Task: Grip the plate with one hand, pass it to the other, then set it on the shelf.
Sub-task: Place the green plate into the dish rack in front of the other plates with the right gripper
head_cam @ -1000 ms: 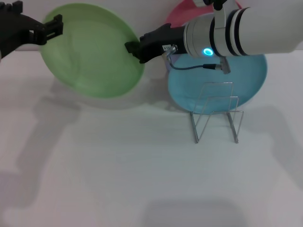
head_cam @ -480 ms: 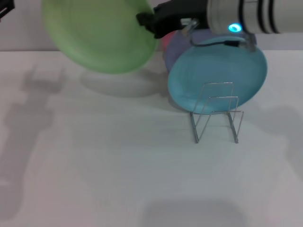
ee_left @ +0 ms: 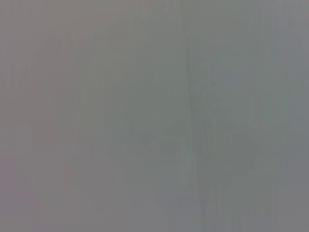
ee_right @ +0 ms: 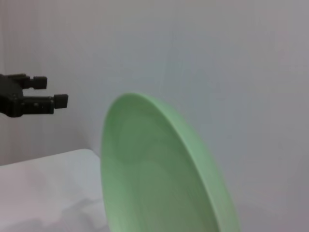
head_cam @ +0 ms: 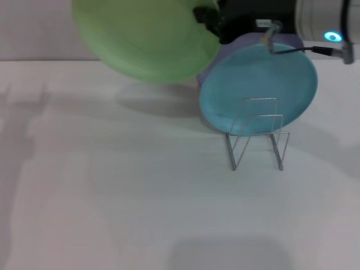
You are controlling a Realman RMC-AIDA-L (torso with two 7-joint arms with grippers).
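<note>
The light green plate [head_cam: 143, 36] hangs tilted in the air at the back of the head view, left of the rack. My right gripper [head_cam: 207, 17], on the white arm with the blue ring light, is shut on the plate's right rim. The plate also shows in the right wrist view [ee_right: 154, 179]. My left gripper [ee_right: 54, 92] is out of the head view. It shows far off in the right wrist view, open and empty, well clear of the plate. The wire shelf [head_cam: 256, 135] stands on the white table with nothing in its front loops.
A turquoise-blue plate [head_cam: 259, 84] stands upright in the back of the shelf. A lavender plate [head_cam: 206, 70] peeks out behind it. The left wrist view shows only a plain grey surface. The white table [head_cam: 112, 197] stretches in front.
My right arm has carried the green plate up and to the right, toward the shelf side. My left gripper has let go and drawn back out of the head view.
</note>
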